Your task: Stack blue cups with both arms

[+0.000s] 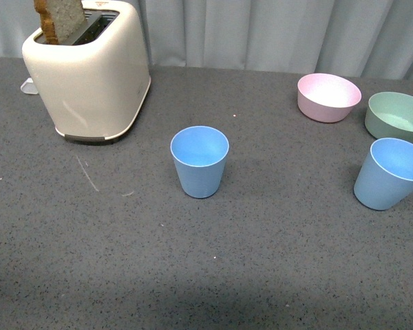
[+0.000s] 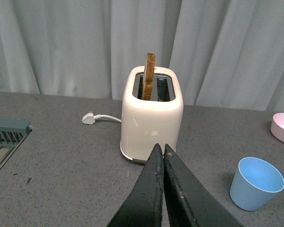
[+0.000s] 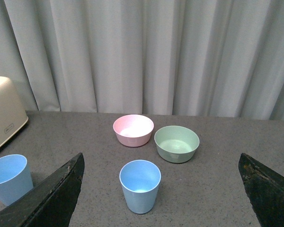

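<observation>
Right gripper [image 3: 161,156] stands wide open and empty — one blue cup [image 3: 140,185], well apart from the toaster [image 1: 89,75] and near the green bowl [image 3: 176,143], lies straight ahead between its plates, so this arm is nearer, I judge. Left gripper [image 2: 163,152] is closed on nothing, aimed at the toaster; the other blue cup [image 1: 199,161] stands just beside the toaster. Both are upright, tapered, smooth matte plastic on the speckled bench [image 1: 124,275].
</observation>
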Controlling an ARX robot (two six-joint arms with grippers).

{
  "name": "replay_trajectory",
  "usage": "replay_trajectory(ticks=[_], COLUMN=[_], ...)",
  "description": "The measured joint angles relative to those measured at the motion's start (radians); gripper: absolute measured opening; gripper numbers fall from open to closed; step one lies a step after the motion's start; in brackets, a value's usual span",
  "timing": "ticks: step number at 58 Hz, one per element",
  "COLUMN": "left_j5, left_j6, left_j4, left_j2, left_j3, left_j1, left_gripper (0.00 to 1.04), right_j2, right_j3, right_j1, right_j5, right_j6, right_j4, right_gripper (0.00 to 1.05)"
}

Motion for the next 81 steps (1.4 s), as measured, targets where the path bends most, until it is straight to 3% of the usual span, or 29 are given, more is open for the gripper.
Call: replay_trajectory(ticks=[50,56,65,76,81], left_j5=[0.0,0.001,0.001,0.001,0.001], left_j6=[0.0,0.0,0.0,0.0,0.0], left_j4=[-0.33,-0.495,-0.502,-0.502,-0.502], left_j2=[-0.338,-0.481,-0.504,-0.505,-0.505], left_j3=[0.0,0.0,0.0,0.0,0.0], left_j1=[0.0,0.0,0.0,0.0,0.0], left_gripper=[0.04,0.04,0.04,0.35,0.54], right_j2=[0.0,0.0,0.0,0.0,0.0], right_j3=[0.0,0.0,0.0,0.0,0.0], right_j1=[0.0,0.0,0.0,0.0,0.0], right_j5=[0.0,0.0,0.0,0.0,0.0], right_j6=[0.0,0.0,0.0,0.0,0.0], right_j4=[0.0,0.0,0.0,0.0,0.0], right_gripper=[0.95,0.95,0.95,0.95,0.95])
